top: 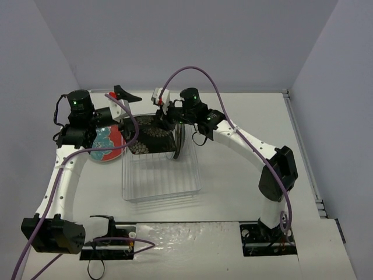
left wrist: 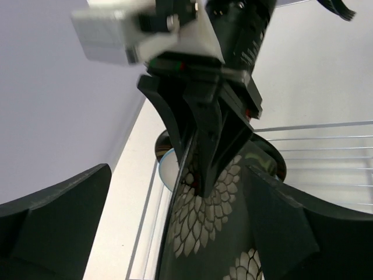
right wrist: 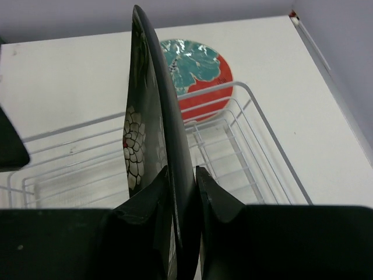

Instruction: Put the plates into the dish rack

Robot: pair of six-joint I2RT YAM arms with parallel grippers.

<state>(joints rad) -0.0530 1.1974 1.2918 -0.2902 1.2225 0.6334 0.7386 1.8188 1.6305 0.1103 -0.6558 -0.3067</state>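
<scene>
The black square plate with white flowers [top: 150,140] stands on edge over the far end of the clear wire dish rack [top: 160,181]. My right gripper [top: 165,121] is shut on its upper rim [right wrist: 175,146]. My left gripper [top: 127,109] is open, its fingers [left wrist: 55,224] wide apart on either side of the same plate [left wrist: 210,233] without touching it. A round plate with a dark striped rim [top: 180,140] stands upright in the rack just right of the black plate. The red plate with teal flowers [top: 108,144] lies flat on the table left of the rack.
The rack's near half [right wrist: 256,111] holds nothing. Purple cables loop over both arms [top: 192,73]. Grey walls close in the table at the back and on both sides.
</scene>
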